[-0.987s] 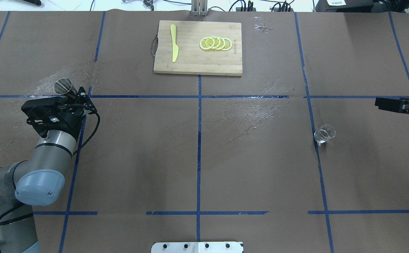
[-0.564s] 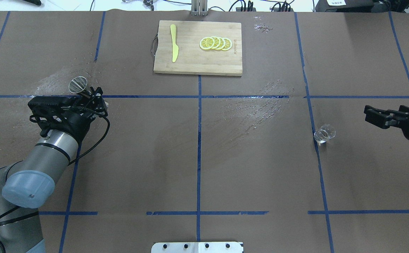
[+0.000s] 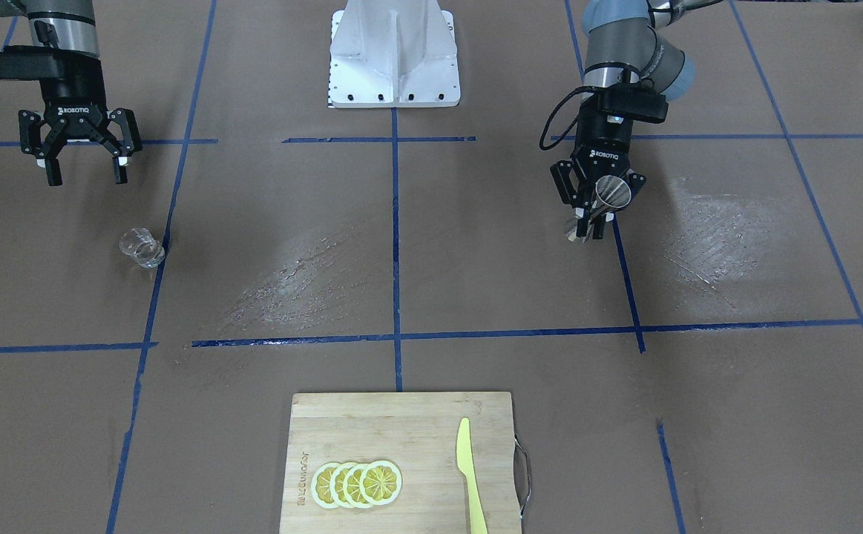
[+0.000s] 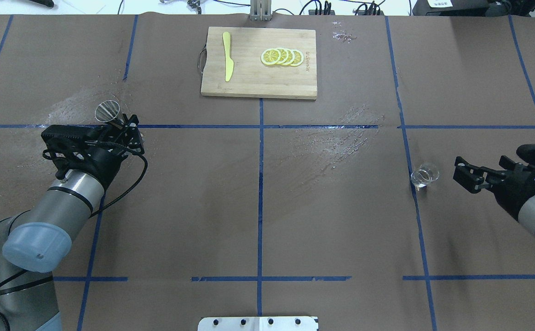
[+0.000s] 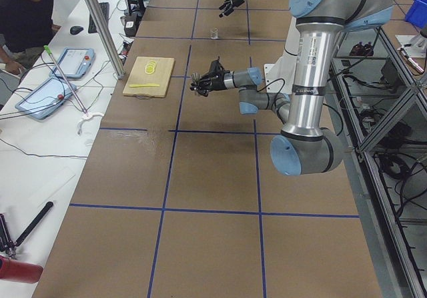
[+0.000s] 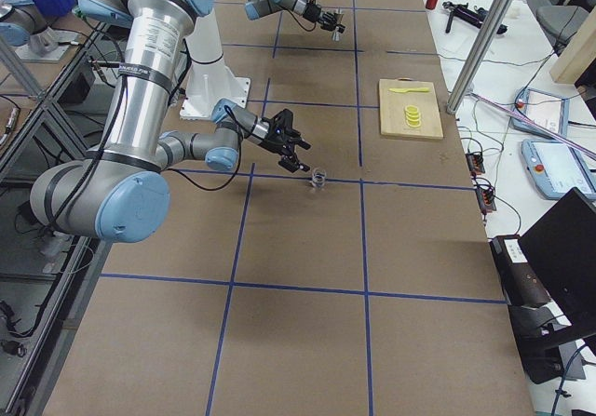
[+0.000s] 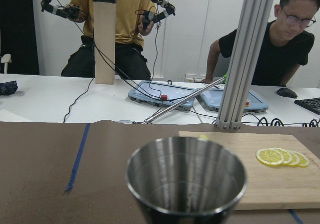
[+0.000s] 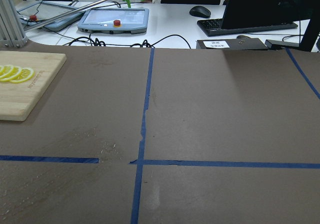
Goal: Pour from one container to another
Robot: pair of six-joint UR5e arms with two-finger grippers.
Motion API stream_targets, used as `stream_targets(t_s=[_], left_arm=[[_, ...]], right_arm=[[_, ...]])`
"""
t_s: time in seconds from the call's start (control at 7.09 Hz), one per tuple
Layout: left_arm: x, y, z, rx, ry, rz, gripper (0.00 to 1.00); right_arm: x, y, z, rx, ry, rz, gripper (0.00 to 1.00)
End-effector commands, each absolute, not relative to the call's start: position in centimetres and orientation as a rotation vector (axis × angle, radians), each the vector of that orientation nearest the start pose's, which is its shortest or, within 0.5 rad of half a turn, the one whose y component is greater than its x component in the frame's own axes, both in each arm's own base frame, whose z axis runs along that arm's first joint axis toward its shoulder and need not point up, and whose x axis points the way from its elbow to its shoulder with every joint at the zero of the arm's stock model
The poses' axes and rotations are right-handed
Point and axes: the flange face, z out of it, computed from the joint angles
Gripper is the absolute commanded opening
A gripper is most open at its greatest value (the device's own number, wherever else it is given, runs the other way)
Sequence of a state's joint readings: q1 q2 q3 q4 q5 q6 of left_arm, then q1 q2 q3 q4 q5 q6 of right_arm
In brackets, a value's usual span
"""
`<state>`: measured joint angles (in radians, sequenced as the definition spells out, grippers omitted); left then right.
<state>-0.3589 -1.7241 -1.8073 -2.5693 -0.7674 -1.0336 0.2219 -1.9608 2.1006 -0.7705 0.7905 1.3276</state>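
The steel jigger (image 4: 107,111) is held off the table, tilted, with my left gripper (image 4: 122,126) shut on its waist; the front view shows the jigger (image 3: 612,193) in the same left gripper (image 3: 593,219). Its open mouth fills the left wrist view, jigger (image 7: 186,179). The clear glass cup (image 4: 424,176) stands upright on the table at the right, also seen as the glass cup (image 3: 142,247). My right gripper (image 4: 463,175) is open, a short way to the right of the cup and apart from it; in the front view this right gripper (image 3: 84,176) hangs above and behind it. The right wrist view misses the cup.
A wooden cutting board (image 4: 249,82) lies at the far middle with lemon slices (image 4: 282,56) and a yellow knife (image 4: 227,56). Wet smears (image 4: 336,142) mark the brown paper near the middle and by the left arm. Blue tape lines grid the table.
My left arm has carried the jigger to the right. My right gripper has come in from the right edge, toward the glass cup, staying open.
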Motion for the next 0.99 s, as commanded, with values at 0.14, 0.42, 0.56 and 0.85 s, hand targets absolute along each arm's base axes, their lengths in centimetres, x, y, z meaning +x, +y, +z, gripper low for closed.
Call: stream_targets(t_s=[0.14, 0.42, 0.56, 0.85], left_arm=[[42.9, -37.6, 32.6, 1.179, 0.938, -0.418, 0.0], [43.3, -37.6, 32.7, 1.178, 0.938, -0.416, 0.0], [43.3, -37.6, 32.7, 1.178, 0.935, -0.415, 0.0], [43.4, -37.6, 32.8, 1.177, 0.935, -0.413, 0.0]], right_arm=[[-32.0, -27.1, 48.6, 0.976, -0.697, 0.369, 0.99], [-37.4, -28.4, 50.8, 1.033, -0.657, 0.384, 0.99], [-38.4, -28.6, 52.1, 1.039, -0.634, 0.378, 0.99], [-39.5, -28.8, 54.2, 1.048, -0.629, 0.374, 0.99]])
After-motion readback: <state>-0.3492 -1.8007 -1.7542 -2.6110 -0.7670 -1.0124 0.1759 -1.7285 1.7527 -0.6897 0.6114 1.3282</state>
